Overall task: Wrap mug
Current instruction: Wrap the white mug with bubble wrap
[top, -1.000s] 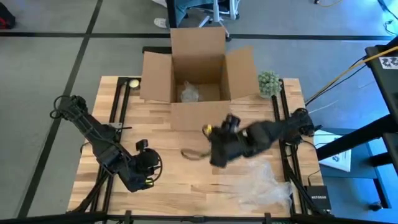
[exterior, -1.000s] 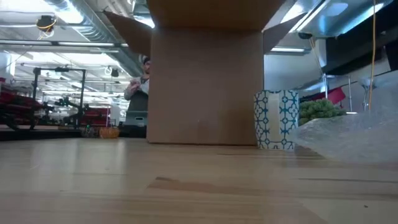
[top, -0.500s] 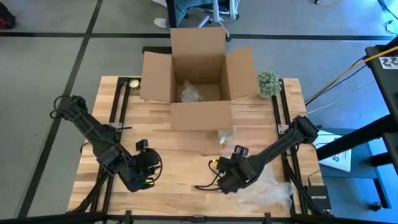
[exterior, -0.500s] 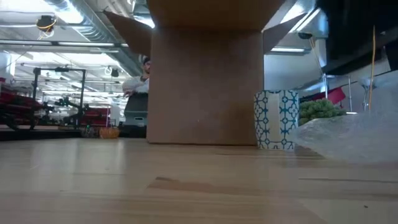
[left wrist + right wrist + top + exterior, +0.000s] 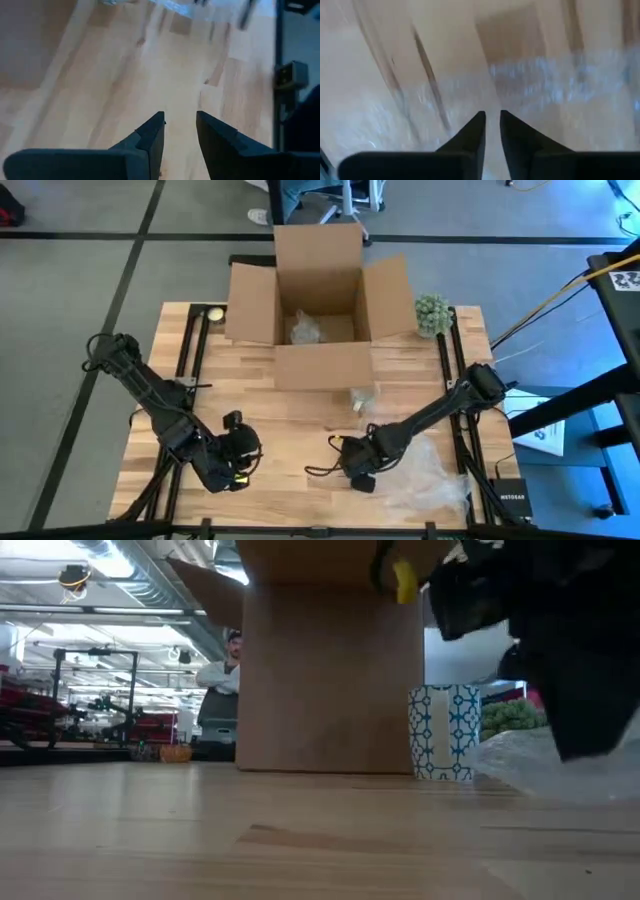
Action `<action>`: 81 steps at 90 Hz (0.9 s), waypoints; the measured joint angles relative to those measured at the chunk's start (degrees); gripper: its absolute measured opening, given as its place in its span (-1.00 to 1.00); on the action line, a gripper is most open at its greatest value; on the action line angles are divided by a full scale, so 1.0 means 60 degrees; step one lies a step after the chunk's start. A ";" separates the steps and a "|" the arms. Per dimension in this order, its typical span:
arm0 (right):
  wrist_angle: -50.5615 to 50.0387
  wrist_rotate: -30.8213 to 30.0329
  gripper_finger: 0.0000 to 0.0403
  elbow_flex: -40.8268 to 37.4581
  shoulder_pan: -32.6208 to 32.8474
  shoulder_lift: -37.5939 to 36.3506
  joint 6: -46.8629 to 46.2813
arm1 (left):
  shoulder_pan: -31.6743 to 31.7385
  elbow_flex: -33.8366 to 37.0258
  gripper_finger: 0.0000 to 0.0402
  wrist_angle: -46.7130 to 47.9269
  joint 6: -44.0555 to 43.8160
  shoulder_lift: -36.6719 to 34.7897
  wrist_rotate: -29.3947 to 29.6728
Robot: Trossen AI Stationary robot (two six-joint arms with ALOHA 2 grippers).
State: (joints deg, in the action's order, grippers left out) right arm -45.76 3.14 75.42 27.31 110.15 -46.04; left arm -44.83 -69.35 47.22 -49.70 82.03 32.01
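In the high view the right gripper (image 5: pixel 352 470) was low over the table (image 5: pixel 290 420), in the lower middle of the frame, at the left edge of the sheet of bubble wrap (image 5: pixel 425 480) that lay in the lower right. In the right wrist view its two fingers (image 5: pixel 472 135) stood close together with only a narrow gap, and nothing was between them; the wrap (image 5: pixel 560 85) spread just in front of the tips. The left gripper (image 5: pixel 235 455) waited in the lower left of the high view, its fingers (image 5: pixel 150 137) parted a little and holding nothing.

The mug (image 5: pixel 445 732), white with a blue pattern, stood upright in the low view right of centre, just beside the front of the open cardboard box (image 5: pixel 320 310). In the high view it was only a pale spot (image 5: pixel 362 395) under the box front, well apart from both grippers. A green plant (image 5: pixel 432 313) stood at the upper right of the table.

I judge that the step in hand was taking the wrap. The risk is that the thin film slips from the nearly closed fingers, or that they press it against the wood and only push it, so that it bunches. If the sheet is dragged toward the mug too fast, it could tip the mug or fold on itself.
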 joint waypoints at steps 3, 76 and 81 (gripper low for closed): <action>0.0019 0.0048 -0.87 0.0000 -0.0096 0.0000 0.0119 | -0.0027 0.0177 -0.51 -0.0271 0.0036 0.0007 -0.0064; -0.2228 0.0044 -1.00 0.1232 -0.0972 0.0077 0.1762 | -0.0176 0.2289 -0.51 -0.2293 -0.0924 0.0038 -0.0236; -0.2734 0.0010 -1.00 0.1029 -0.0922 0.0090 0.1999 | -0.0176 0.2289 -0.51 -0.2301 -0.0920 0.0038 -0.0236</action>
State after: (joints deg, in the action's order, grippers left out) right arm -62.16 3.20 81.59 21.78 110.69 -34.05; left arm -45.89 -55.61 33.42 -55.22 82.26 30.59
